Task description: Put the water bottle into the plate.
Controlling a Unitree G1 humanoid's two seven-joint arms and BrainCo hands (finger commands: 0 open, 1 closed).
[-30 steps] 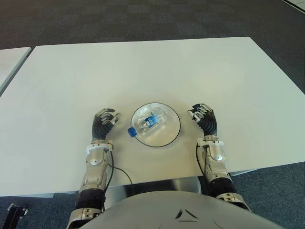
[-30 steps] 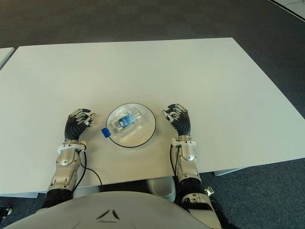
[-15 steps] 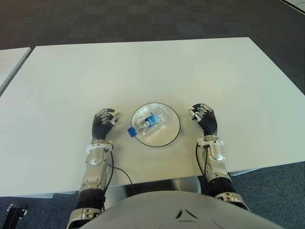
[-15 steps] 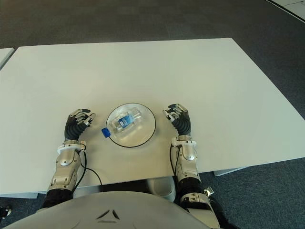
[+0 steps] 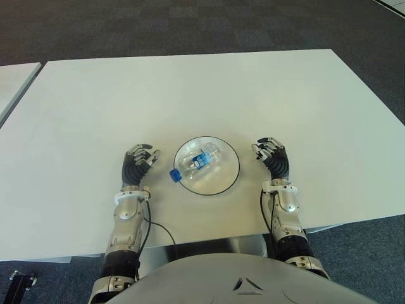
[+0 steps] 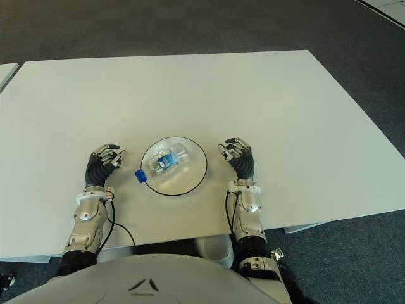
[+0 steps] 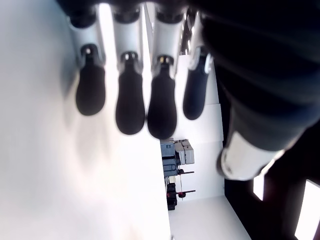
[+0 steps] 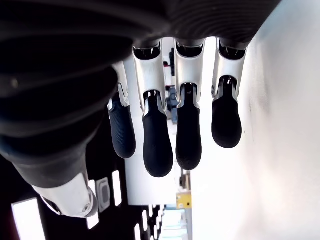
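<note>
A clear water bottle (image 5: pixel 196 161) with a blue cap and blue label lies on its side in the round white plate (image 5: pixel 224 180), its cap end over the plate's left rim. Left of the plate is my left hand (image 5: pixel 138 161), its fingers (image 7: pixel 130 105) relaxed and holding nothing. My right hand (image 5: pixel 272 157) shows right of the plate, its fingers (image 8: pixel 157 145) also relaxed around nothing. Neither hand touches the bottle or the plate.
The plate stands near the front edge of a wide white table (image 5: pixel 190 88). A second white table's corner (image 5: pixel 16 76) shows at the far left. Dark carpet (image 5: pixel 190 25) lies beyond the table.
My right hand has shifted very slightly to the right, away from the plate. The bottle, the plate and my left hand have stayed put.
</note>
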